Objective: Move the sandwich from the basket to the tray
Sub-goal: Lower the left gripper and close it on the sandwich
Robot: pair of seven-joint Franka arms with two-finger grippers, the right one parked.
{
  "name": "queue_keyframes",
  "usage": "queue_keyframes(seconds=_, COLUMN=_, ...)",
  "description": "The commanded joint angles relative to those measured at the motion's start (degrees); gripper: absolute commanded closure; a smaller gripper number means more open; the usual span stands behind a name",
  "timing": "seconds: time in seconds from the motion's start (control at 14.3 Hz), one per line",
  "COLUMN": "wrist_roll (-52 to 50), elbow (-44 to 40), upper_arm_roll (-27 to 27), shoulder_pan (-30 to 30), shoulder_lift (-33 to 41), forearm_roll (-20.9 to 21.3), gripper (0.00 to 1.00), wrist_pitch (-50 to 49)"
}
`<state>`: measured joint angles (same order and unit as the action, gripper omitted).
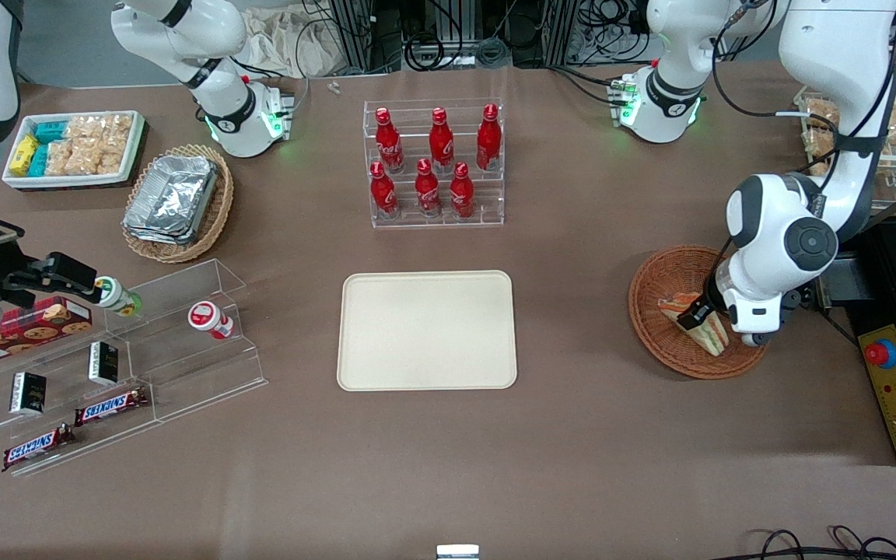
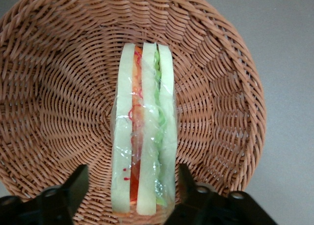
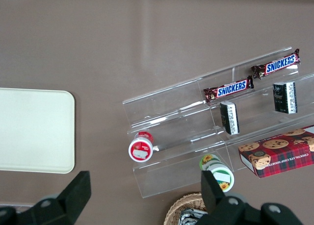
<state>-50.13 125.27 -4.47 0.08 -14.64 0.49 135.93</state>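
Note:
The sandwich (image 1: 715,334), a plastic-wrapped wedge of white bread with green and orange-red filling, lies in the reddish-brown woven basket (image 1: 670,272) at the working arm's end of the table. My gripper (image 1: 701,317) is above the basket, open, with one finger on each side of the sandwich. In the left wrist view the sandwich (image 2: 144,137) stands on edge between the black fingers (image 2: 78,183); one finger looks close to the wrap and the other is a little apart from it. The basket (image 2: 59,87) fills that view. The cream tray (image 1: 426,330) lies flat at mid-table with nothing on it.
A clear rack of red bottles (image 1: 434,159) stands farther from the front camera than the tray. Toward the parked arm's end are a tan wicker basket of foil containers (image 1: 176,201), a white tub of snacks (image 1: 75,148) and an acrylic shelf (image 1: 129,358). A yellow control box (image 1: 895,385) sits beside the basket.

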Motion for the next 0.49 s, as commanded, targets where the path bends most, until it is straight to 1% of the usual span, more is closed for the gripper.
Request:
queue_keyframes(seconds=0.0, wrist_roll=-2.3, elbow=1.1, upper_arm_roll=0.1, shoulder_pan=-0.2, shoulder_lift=1.2, forearm_roll=0.6, gripper=0.93, wrist_pitch=0.8)
queue_keyframes(seconds=0.07, wrist_roll=-2.5, elbow=0.7, upper_arm_roll=0.1, shoulder_pan=-0.2, shoulder_lift=1.5, forearm_roll=0.6, gripper=1.00, wrist_pitch=-0.4)
queue_keyframes(seconds=0.21, wrist_roll=-5.0, elbow=-2.1, upper_arm_roll=-0.1, shoulder_pan=-0.6, shoulder_lift=2.7, forearm_roll=0.8, gripper=1.00, wrist_pitch=-4.2)
queue_keyframes(seconds=0.28, wrist_roll=-5.0, elbow=-5.5, upper_arm_roll=-0.2, shoulder_pan=-0.7, shoulder_lift=3.0, forearm_roll=0.8, gripper=1.00, wrist_pitch=-9.7)
queue_keyframes(seconds=0.42, wrist_roll=-4.4, elbow=-15.3, upper_arm_roll=-0.9, shoulder_pan=-0.8, shoulder_lift=3.1, forearm_roll=0.9, gripper=1.00, wrist_pitch=-22.8)
